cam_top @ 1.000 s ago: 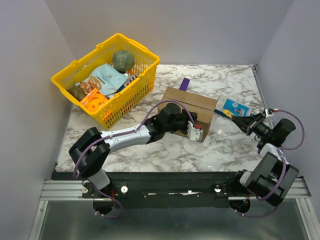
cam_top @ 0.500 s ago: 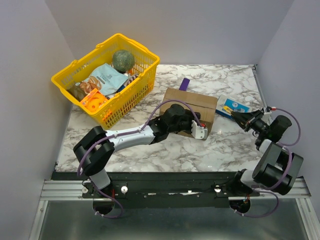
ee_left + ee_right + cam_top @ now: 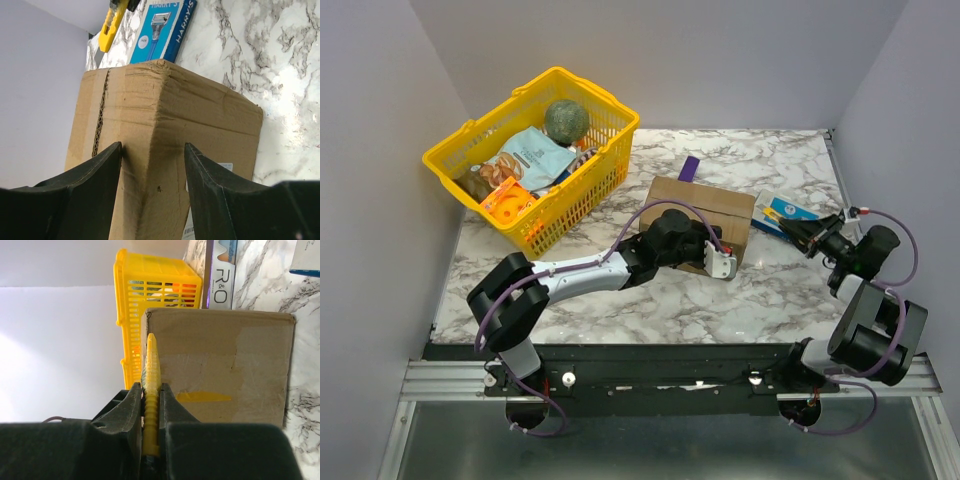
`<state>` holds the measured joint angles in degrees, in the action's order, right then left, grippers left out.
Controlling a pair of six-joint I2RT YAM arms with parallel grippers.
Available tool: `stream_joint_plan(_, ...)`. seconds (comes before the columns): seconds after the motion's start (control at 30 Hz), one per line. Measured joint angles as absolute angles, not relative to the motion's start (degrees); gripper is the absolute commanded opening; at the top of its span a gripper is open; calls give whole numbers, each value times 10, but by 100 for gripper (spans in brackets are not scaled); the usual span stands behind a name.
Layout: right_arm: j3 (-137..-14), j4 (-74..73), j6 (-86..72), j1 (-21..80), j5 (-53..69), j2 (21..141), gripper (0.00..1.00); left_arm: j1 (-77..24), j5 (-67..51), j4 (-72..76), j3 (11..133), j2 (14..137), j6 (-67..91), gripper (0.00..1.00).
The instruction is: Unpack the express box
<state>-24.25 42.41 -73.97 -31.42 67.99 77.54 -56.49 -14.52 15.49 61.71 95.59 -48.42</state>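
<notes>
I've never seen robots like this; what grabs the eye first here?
The bright yellow plastic shopping basket, full of groceries, at the far left of the marble table. Mid-table sits a plain brown cardboard box, the left hand closed on its crumpled near corner. At the right, the right hand grips a yellow plastic cutter pointed toward that box.

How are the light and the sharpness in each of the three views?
Top external: even light, everything sharp, the express box included. Left wrist: the left claw is almost black, without detail, and the box is well lit. Right wrist: the wall is washed out white; the right claw is dark around the yellow tool.
</notes>
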Motion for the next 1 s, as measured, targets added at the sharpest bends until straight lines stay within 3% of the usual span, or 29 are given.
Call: stream_joint_plan(1.0, -243, 338, -719, -304, 686, 731, 1, -571, -110, 162, 618, 962, -479, 60)
